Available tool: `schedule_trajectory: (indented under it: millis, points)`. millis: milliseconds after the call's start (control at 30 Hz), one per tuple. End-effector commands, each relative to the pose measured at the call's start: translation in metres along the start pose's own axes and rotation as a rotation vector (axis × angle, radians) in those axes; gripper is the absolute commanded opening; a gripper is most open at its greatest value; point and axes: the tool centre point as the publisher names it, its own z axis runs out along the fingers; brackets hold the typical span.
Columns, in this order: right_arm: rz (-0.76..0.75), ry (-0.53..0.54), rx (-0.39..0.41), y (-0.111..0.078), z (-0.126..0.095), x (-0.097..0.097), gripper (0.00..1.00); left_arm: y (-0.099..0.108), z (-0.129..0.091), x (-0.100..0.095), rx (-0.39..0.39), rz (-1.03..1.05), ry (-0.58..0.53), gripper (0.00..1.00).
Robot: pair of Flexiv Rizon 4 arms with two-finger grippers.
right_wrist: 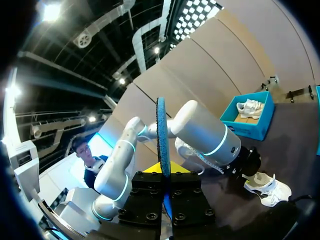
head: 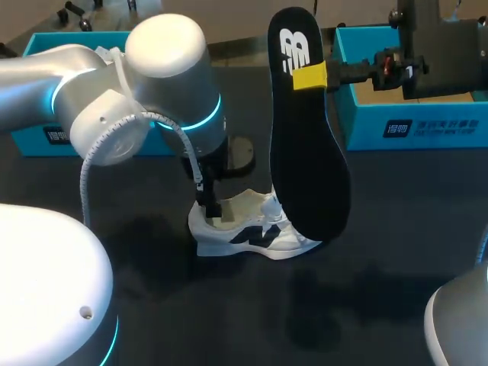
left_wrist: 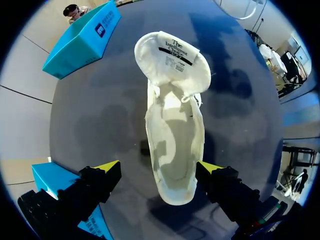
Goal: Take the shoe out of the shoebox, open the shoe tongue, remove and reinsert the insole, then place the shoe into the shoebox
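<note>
A white shoe with dark side marks lies on the dark table, its tongue pulled open and its inside bare. My left gripper hangs open right above its heel, one yellow tip on each side, neither touching. In the head view the left arm's wrist stands over the shoe's heel. The black insole hangs upright in the air over the shoe's toe, and my right gripper is shut on it near its upper end. In the right wrist view the insole stands edge-on between the shut fingers.
A blue shoebox stands at the back right behind the right arm. A second blue box sits at the back left, partly behind my left arm; from the right wrist it holds another white shoe. Bare table lies in front of the shoe.
</note>
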Motion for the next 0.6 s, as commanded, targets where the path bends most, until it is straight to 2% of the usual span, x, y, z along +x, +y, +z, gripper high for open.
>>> schedule_trajectory:
  millis: [33,267,400,600]
  points:
    - [0.003,-0.001,0.003,0.003,0.005,-0.001,0.00,-0.019,0.012,-0.003,-0.026,-0.006,-0.030,1.00]
    - [0.003,-0.001,0.003,0.003,0.005,-0.001,0.00,-0.039,0.038,-0.018,-0.051,-0.032,0.000,1.00]
    - [0.003,-0.001,0.003,0.003,0.005,-0.001,0.00,-0.045,0.049,-0.027,-0.049,-0.034,0.059,1.00]
    - [0.003,-0.001,0.003,0.003,0.005,-0.001,0.00,-0.053,0.062,-0.026,-0.026,-0.008,0.080,1.00]
